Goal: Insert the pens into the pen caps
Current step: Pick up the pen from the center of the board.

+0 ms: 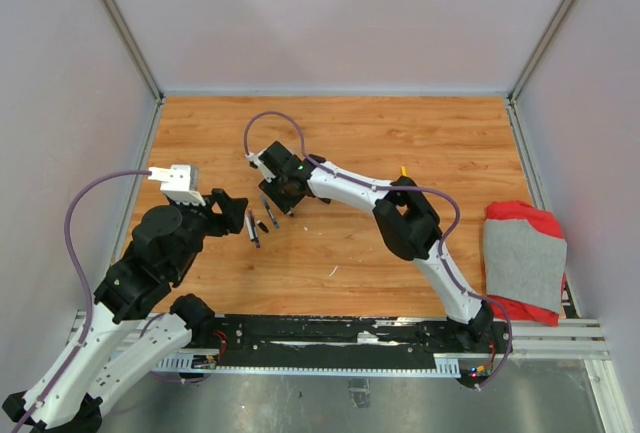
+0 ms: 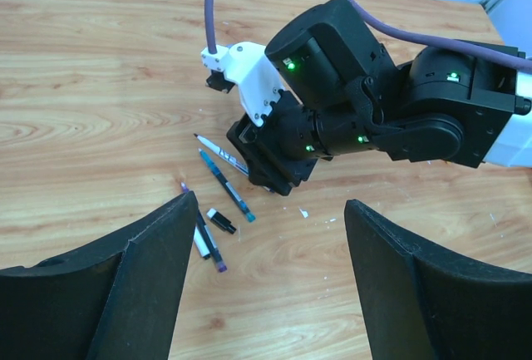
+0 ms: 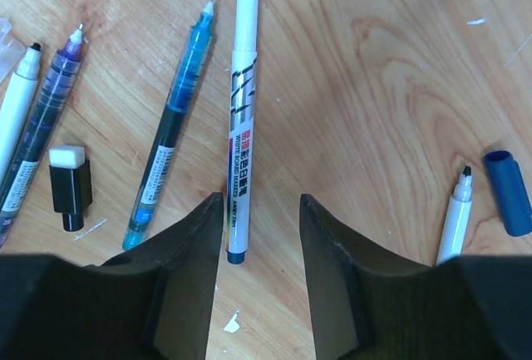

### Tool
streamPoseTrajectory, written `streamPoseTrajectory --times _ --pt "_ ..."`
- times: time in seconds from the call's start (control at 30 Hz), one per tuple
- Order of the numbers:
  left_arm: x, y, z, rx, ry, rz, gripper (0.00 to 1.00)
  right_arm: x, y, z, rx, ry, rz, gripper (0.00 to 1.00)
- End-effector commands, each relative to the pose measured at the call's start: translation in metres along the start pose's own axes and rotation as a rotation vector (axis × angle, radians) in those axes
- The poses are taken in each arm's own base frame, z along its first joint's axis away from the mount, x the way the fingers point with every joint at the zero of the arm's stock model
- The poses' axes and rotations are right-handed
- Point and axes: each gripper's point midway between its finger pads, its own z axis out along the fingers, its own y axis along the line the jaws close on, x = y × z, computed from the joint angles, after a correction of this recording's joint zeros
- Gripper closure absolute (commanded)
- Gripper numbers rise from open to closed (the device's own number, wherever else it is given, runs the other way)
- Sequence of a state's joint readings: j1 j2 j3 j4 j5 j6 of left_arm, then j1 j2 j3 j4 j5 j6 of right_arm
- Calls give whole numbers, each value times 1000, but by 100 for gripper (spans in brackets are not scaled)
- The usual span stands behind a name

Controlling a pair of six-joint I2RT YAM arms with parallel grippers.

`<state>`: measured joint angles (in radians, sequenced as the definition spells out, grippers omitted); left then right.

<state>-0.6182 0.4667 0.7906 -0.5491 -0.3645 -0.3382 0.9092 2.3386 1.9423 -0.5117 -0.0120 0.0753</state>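
In the right wrist view a white board marker (image 3: 241, 110) lies on the wooden table, its blunt end between my open right gripper's (image 3: 259, 210) fingers, close to the left one. Left of it lie a blue pen (image 3: 170, 127), a purple pen (image 3: 41, 119), a white pen (image 3: 17, 102) and a black cap (image 3: 68, 185). To the right lie another white pen (image 3: 455, 214) and a dark blue cap (image 3: 507, 192). My left gripper (image 2: 272, 202) is open and empty, hovering near the purple pen (image 2: 208, 239) and black cap (image 2: 222, 221), facing the right gripper (image 2: 278, 165).
A red and grey cloth (image 1: 523, 258) lies at the table's right edge. A small yellow piece (image 1: 404, 168) shows behind the right arm. Both grippers (image 1: 240, 215) (image 1: 280, 198) are left of the table's middle. White walls enclose the table.
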Motion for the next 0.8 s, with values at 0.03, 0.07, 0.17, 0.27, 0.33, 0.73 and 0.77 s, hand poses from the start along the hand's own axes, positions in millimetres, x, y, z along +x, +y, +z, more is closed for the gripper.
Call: streamPoseTrajectory --times 0.03,0.07,0.17,0.27,0.33,0.73,0.77 --pt "-3 1 2 -7 -14 3 23 10 2 4 56 53 -39 61" --pt "-2 1 2 -8 -14 3 23 12 2 5 61 62 -39 62" --pt "-2 1 2 -8 -12 3 23 19 5 7 58 84 -38 66" --pt "-2 1 2 -7 -13 3 23 26 9 9 52 111 -44 69" --pt "-2 1 2 -7 -13 3 23 30 13 10 41 124 -44 71" --pt "0 1 3 -8 -7 5 23 42 17 -1 2 175 -11 91" --pt "0 1 4 -7 -6 5 23 43 15 -3 12 177 -5 93"
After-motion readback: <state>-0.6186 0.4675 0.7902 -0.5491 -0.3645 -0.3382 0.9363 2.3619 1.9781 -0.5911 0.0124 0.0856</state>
